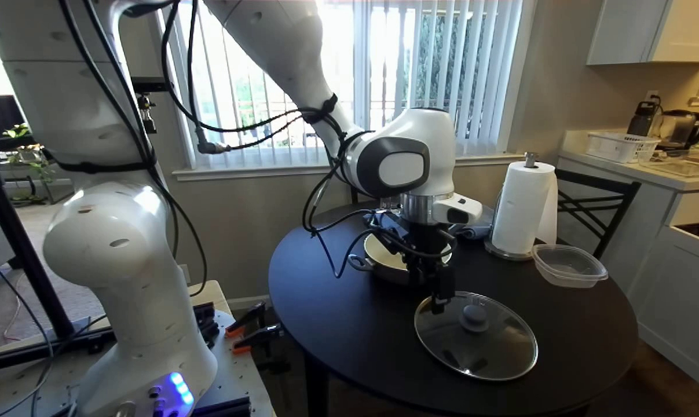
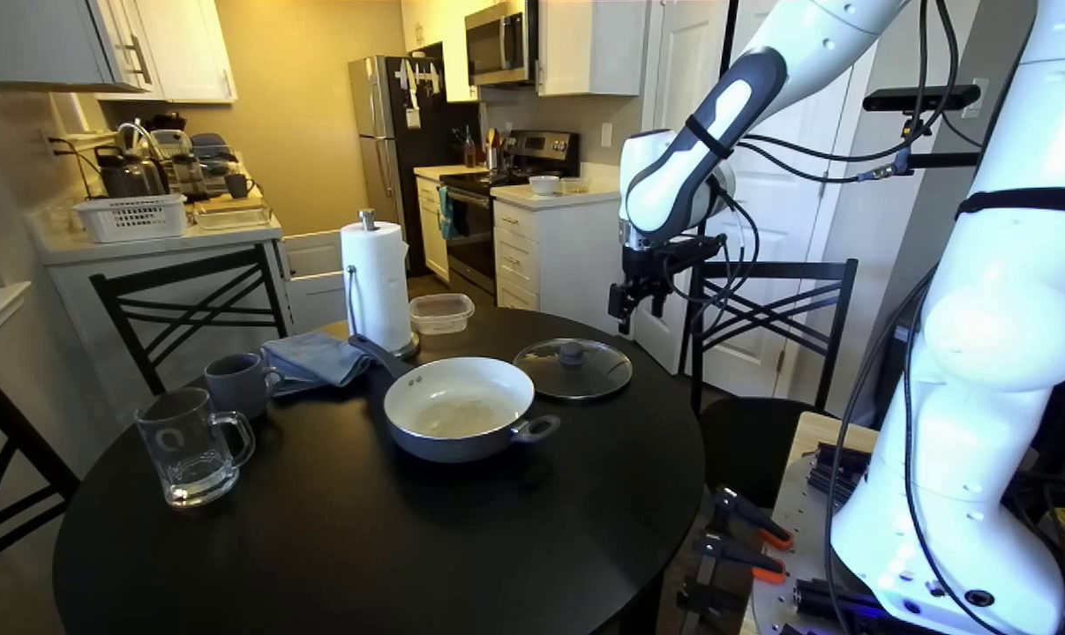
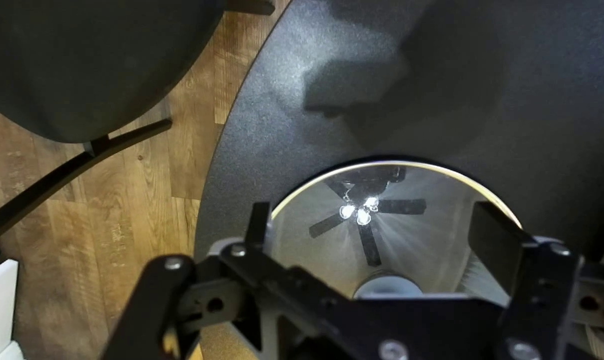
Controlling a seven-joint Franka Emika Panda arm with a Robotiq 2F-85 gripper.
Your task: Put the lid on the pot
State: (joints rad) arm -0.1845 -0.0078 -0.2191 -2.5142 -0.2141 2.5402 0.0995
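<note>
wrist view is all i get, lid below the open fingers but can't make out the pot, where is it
Observer: The pot is on the table, beside the lid.
Operator: anything covering it
Observer: No, it is uncovered; its pale inside shows in both exterior views.
Operator: am i touching the lid
Observer: No, in an exterior view the gripper hangs clear of it, with a gap between.

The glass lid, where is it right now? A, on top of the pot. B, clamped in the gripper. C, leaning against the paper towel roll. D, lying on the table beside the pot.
D: in an exterior view the lid lies on the table beside the pot, and in the wrist view the gripper has its jaws wide apart.
</note>
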